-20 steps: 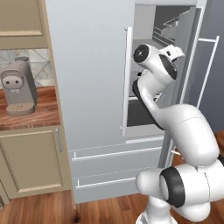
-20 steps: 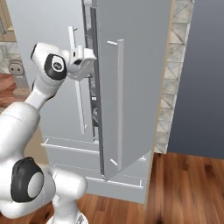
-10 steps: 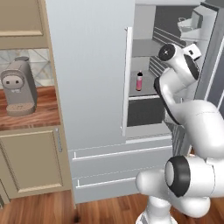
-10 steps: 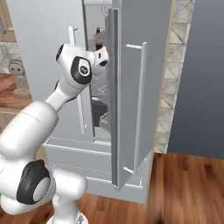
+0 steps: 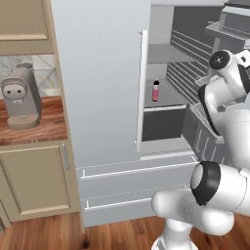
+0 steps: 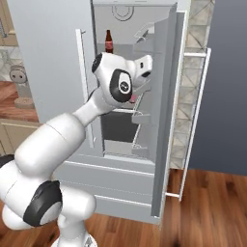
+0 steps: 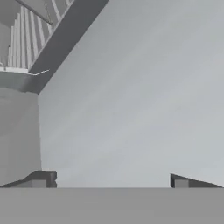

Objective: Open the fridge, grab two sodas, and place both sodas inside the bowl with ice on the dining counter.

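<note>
Fridge (image 5: 100, 73): we see its right door (image 6: 166, 116) swung wide open, the left door shut, two drawers below.
Arm: we find it reaching up into the open right half of the fridge, the hand near the door's inner shelves.
Coffee machine (image 5: 20, 103): we see it on the wooden counter left of the fridge, above a beige cabinet.
Gripper (image 7: 111, 181): our two fingertips stand wide apart, nothing between them, facing a plain grey fridge surface.
Soda (image 5: 156, 91): we see one bottle upright on a middle shelf, apart from the hand.
</note>
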